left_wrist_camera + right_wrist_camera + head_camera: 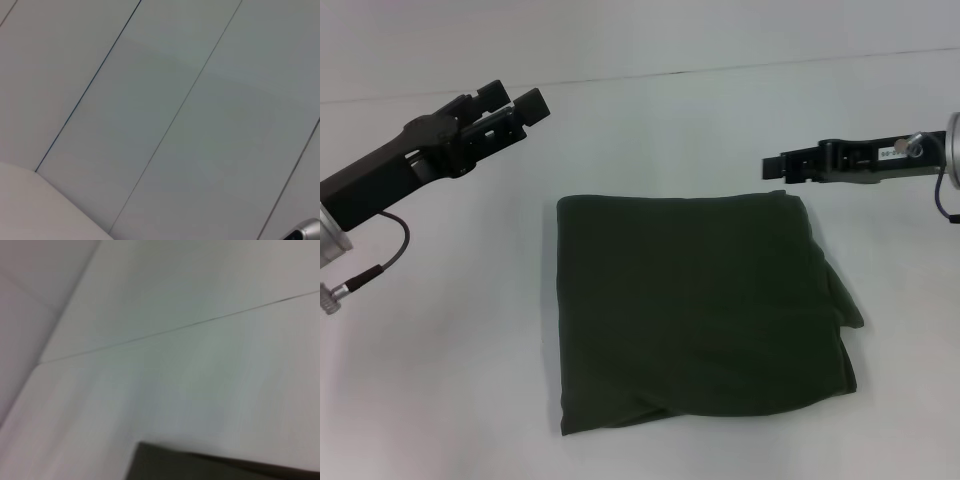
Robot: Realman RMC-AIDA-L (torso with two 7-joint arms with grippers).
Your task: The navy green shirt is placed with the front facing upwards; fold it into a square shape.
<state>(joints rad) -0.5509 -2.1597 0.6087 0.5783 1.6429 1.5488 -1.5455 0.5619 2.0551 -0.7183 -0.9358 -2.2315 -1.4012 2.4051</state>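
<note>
Hovering empty, my left gripper is spread at ten o'clock of the folded navy green shirt; my right gripper, at two o'clock, I cannot tell.

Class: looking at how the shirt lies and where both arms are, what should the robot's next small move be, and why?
Probably tidy the right edge. The navy green shirt already lies folded into a rough square with its plain side up, but a flap bulges out on the robot's right side. The right gripper, raised beyond that corner, is closest; the left gripper hovers clear, jaws apart.

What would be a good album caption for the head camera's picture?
Dark green shirt lies folded into a rough square on the white table, left gripper and right gripper raised clear on either side.
</note>
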